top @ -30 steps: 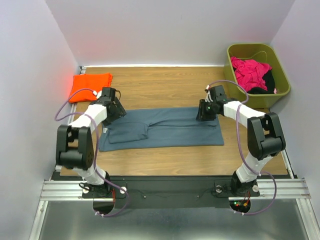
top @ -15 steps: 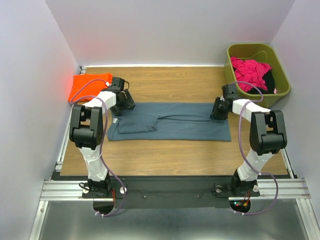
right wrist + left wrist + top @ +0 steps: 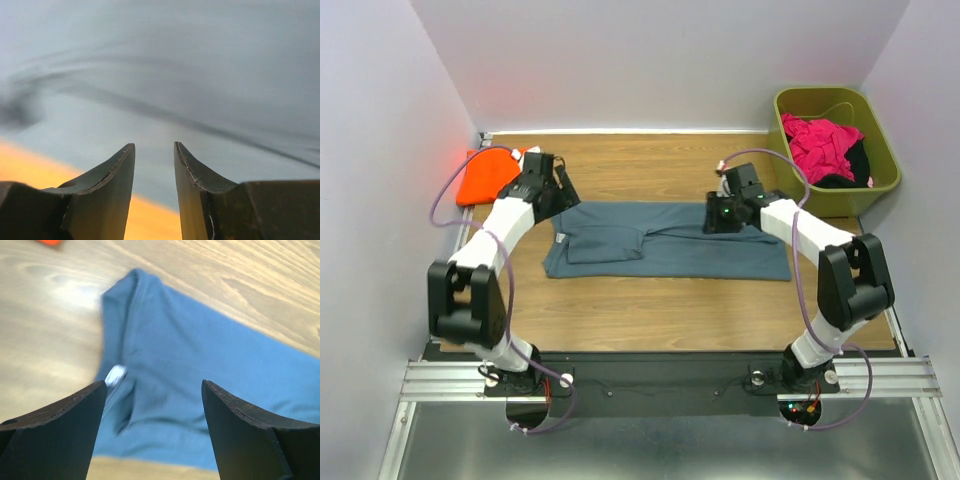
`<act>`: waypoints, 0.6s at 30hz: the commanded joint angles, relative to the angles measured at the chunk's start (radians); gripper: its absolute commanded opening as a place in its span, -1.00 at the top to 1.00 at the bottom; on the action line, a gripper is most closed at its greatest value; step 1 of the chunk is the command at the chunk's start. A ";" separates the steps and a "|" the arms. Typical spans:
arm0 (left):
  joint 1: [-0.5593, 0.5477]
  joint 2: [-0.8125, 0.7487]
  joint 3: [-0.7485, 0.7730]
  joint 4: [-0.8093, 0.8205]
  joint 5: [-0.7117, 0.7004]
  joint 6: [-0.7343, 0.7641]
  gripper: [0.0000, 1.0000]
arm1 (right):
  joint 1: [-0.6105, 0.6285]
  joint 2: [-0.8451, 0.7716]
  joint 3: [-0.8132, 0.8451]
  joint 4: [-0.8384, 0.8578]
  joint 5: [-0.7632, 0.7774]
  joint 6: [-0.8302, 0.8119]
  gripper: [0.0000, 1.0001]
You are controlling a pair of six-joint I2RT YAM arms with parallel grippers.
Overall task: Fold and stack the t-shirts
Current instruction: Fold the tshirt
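Two arms are bolted at the near edge of the table (image 3: 650, 310). Mid-table, the grey shirt (image 3: 665, 242) is laid flat as a long left-to-right strip, with a folded-in flap seen on its left half. The left gripper (image 3: 548, 192) is held over the strip's far-left corner. In its wrist view the fingers (image 3: 55, 430) are spread wide with nothing between them. The cloth is blurred below, and a small white tag (image 3: 116, 375) is seen near the cloth's left edge. The right gripper (image 3: 720, 215) is held low over the strip's far edge, right of centre. In its wrist view the fingers (image 3: 112, 175) are parted by a narrow gap and no cloth is seen pinched in it. Blurred grey cloth fills most of that view, with bare wood at lower left. The orange shirt (image 3: 485, 178) lies folded flat at the far-left corner, just beyond the left gripper and partly hidden by that arm. An olive bin (image 3: 782, 130) is set at the far right, with pink and black clothes (image 3: 820, 145) piled inside.
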 commanded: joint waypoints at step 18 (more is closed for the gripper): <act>0.001 -0.201 -0.439 0.172 0.120 0.117 -0.33 | 0.328 0.166 0.141 0.262 -0.465 0.036 0.14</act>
